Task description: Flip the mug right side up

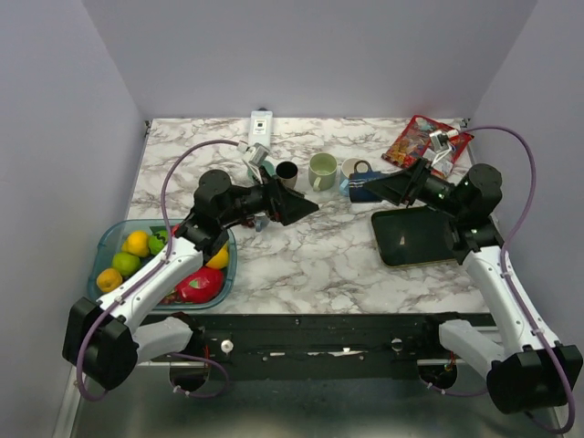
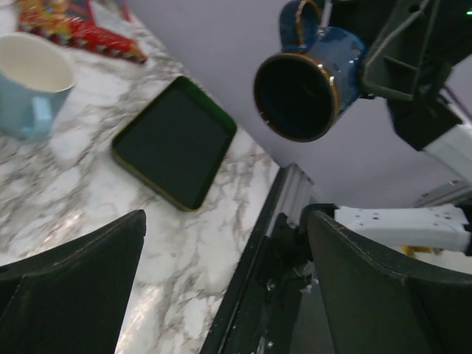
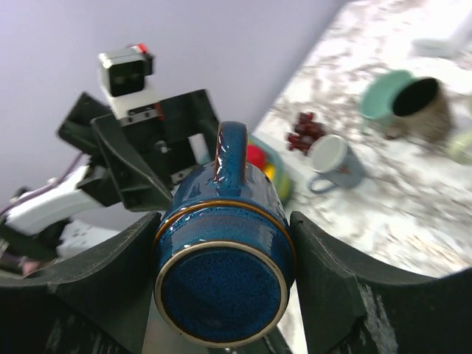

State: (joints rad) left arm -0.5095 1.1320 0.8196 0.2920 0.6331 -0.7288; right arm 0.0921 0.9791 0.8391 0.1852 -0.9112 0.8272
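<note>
Right wrist view: the dark blue glazed ceramic mug with a gold-brown rim (image 3: 221, 214) is clamped between the two fingers of the right claw (image 3: 221, 276), with its base turned toward the camera and its handle uppermost. The mug is held on its side, clear of the white marbled surface (image 1: 310, 255) and near the flat black square tray (image 1: 415, 235). The left claw (image 2: 228, 273) is spread wide and nothing is gripped in it. It is pointed at the mug's open mouth, with a gap between them. A pale green mug (image 1: 322, 171) is seen upright farther back.
</note>
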